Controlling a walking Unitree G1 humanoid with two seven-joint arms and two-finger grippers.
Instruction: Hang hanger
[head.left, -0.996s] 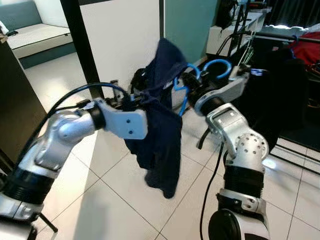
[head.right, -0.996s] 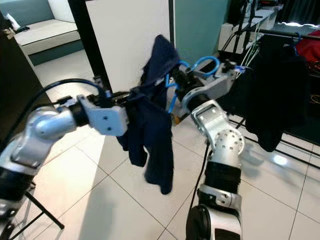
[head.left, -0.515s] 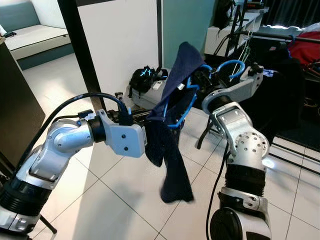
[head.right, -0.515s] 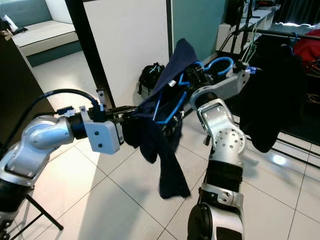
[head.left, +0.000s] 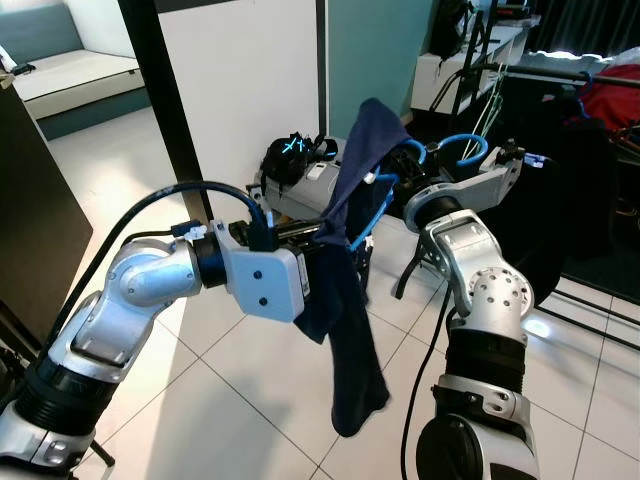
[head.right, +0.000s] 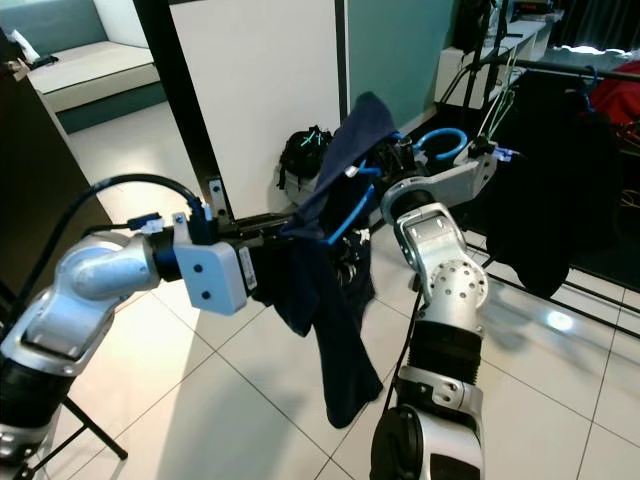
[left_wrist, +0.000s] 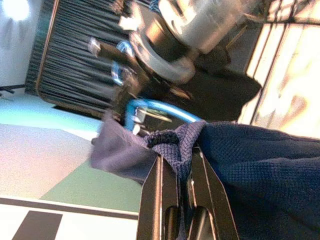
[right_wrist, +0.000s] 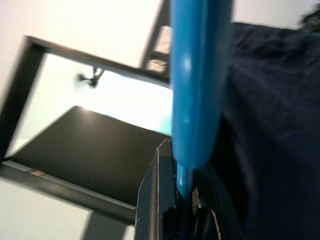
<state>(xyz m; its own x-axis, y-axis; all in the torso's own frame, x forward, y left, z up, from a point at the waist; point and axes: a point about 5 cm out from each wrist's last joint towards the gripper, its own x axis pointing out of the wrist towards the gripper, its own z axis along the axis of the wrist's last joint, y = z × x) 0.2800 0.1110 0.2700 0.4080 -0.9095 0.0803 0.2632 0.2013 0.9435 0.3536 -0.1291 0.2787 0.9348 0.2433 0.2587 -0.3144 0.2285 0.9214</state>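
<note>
Left eye view: a blue hanger (head.left: 372, 205) sits in the middle of the frame, held up off the floor between the two arms. Its long axis slants from lower left up to upper right, toward the right claw (head.left: 400, 165). A dark navy garment (head.left: 345, 300) is draped over it, peaking above the hanger near the upper centre and trailing down to the lower centre. The left claw (head.left: 318, 232) comes in from the left and meets the cloth at mid-frame. The floor (head.left: 240, 400) is pale glossy tile. A white wall panel (head.left: 250, 70) with a black post (head.left: 150, 90) fills the upper left, and a teal wall is beside it. A black bag (head.left: 290, 155) lies on a grey box behind the garment. At the upper right stands a clothes rack (head.left: 560, 75) with dark clothes hanging from it, well apart from the hanger.

Right eye view: the same scene; the garment's tail reaches the lower centre, and a sofa (head.right: 90, 60) shows at the upper left.

Left wrist view: the left claw's fingers (left_wrist: 152, 200) are closed tight on a bunched fold of the navy cloth at the lower centre. The blue hanger's curve runs just above them, and the right arm's silver wrist is at the top.

Right wrist view: the right claw's fingers (right_wrist: 157, 192) are clamped on the blue hanger bar, which runs straight up the middle of the frame, with navy cloth along the right.
</note>
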